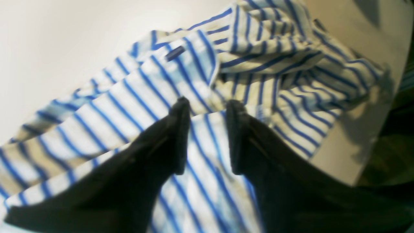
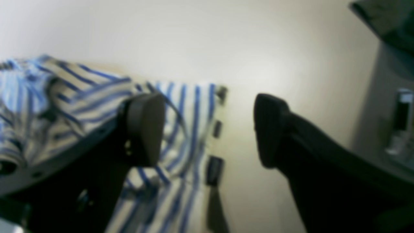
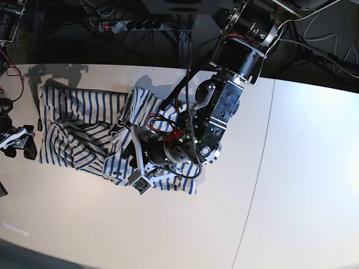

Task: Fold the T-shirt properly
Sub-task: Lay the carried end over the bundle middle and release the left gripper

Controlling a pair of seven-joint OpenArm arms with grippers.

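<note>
T-shirt fold: both pincers apart, re-grasp coming up

T-shirt [image 3: 84, 131] is lying crumpled and half-spread on the white table [image 3: 291, 179], far from a neat fold. Left gripper [image 1: 207, 134] is hovering over the shirt's middle with its jaws parted and striped cloth showing in the gap; nothing is pinched. Right gripper [image 2: 208, 129] is sitting at the shirt's hem edge, beside the small dark tags [image 2: 215, 168], jaws spread wide; one finger is over the stripes, the other over bare table, holding nothing. In the base view the left arm is stretching across the shirt's right half and hiding part of it. Judged step: between grasps, mid-fold. Next move is probably calling for each pincer to take a fresh hold on a hem or sleeve edge, then pull the bunched cloth flat before folding over.
</note>
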